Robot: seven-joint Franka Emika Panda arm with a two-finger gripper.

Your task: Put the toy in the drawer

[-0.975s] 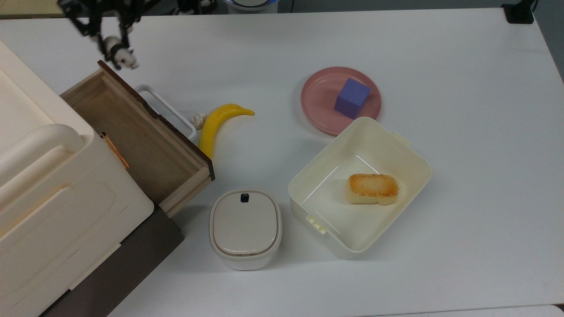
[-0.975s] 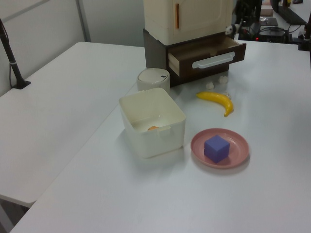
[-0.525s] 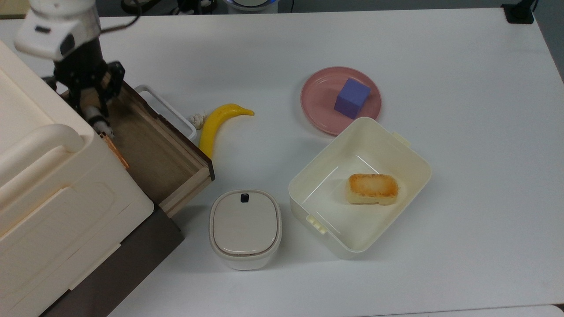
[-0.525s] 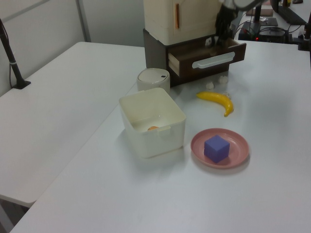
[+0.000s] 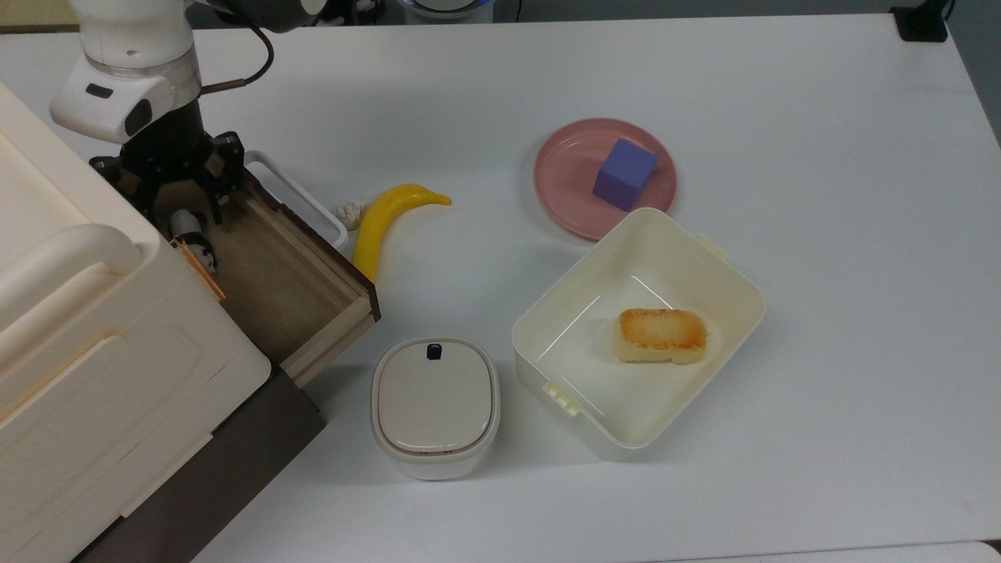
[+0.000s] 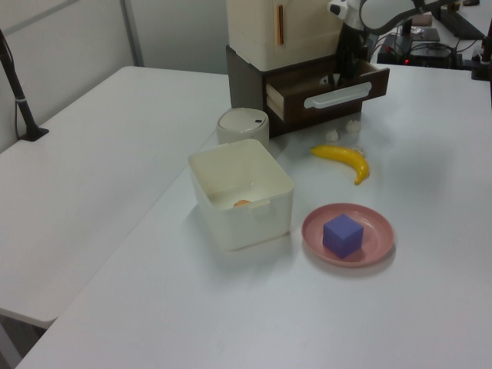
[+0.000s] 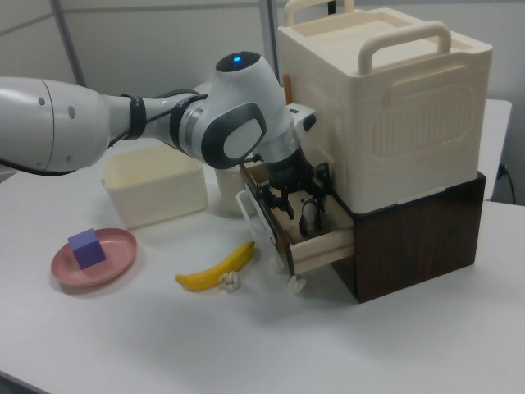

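Note:
The drawer (image 5: 301, 293) stands pulled out of the dark cabinet, showing its light-wood floor, dark front (image 6: 338, 94) and white loop handle (image 5: 301, 199). The toy (image 5: 195, 238), a tiny black-and-white panda, sits inside the drawer's back corner next to the cream box. My gripper (image 5: 184, 205) hangs just above it with its fingers spread open and apart from the toy. From the right view the toy (image 7: 310, 216) stands in the drawer (image 7: 321, 245) below the open gripper (image 7: 300, 203). In the left view the gripper (image 6: 343, 68) reaches down into the drawer.
A banana (image 5: 383, 223) and a small whitish lump (image 5: 350, 211) lie by the drawer handle. A pink plate (image 5: 563, 199) carries a purple cube (image 5: 624, 173). A cream bin (image 5: 708, 262) holds a bread piece (image 5: 661, 335). A lidded pot (image 5: 435, 403) stands near the drawer's corner. A large cream box (image 5: 86, 367) tops the cabinet.
The gripper came from beyond the drawer's far end to over the drawer, went down, and its fingers spread. The toy left the fingers and now rests in the drawer.

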